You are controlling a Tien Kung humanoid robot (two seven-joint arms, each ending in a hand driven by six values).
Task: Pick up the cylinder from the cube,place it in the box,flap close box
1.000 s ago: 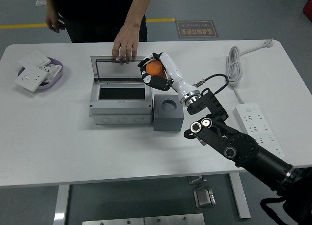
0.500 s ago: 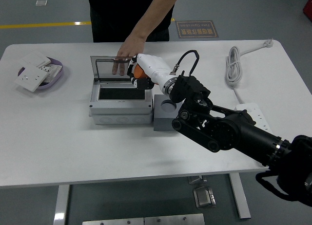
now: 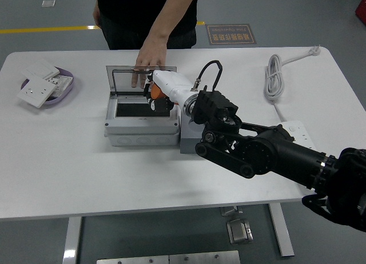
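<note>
My right hand (image 3: 157, 95) is shut on the orange cylinder (image 3: 154, 90) and holds it over the right part of the grey box's dark opening (image 3: 134, 109). The grey box (image 3: 142, 130) sits mid-table with its clear flap lid (image 3: 123, 81) laid open toward the far side. The dark grey cube (image 3: 187, 142) stands right of the box, mostly hidden behind my black right arm (image 3: 257, 152). A person's hand (image 3: 148, 63) presses on the flap's far edge.
A purple tray (image 3: 64, 88) with white switch plates (image 3: 35, 92) sits at the far left. A white coiled cable (image 3: 275, 75) and a white power strip (image 3: 300, 135) lie at the right.
My right hand has carried the orange cylinder left from above the cube to over the box opening, and lower. The person's hand stays on the flap.
</note>
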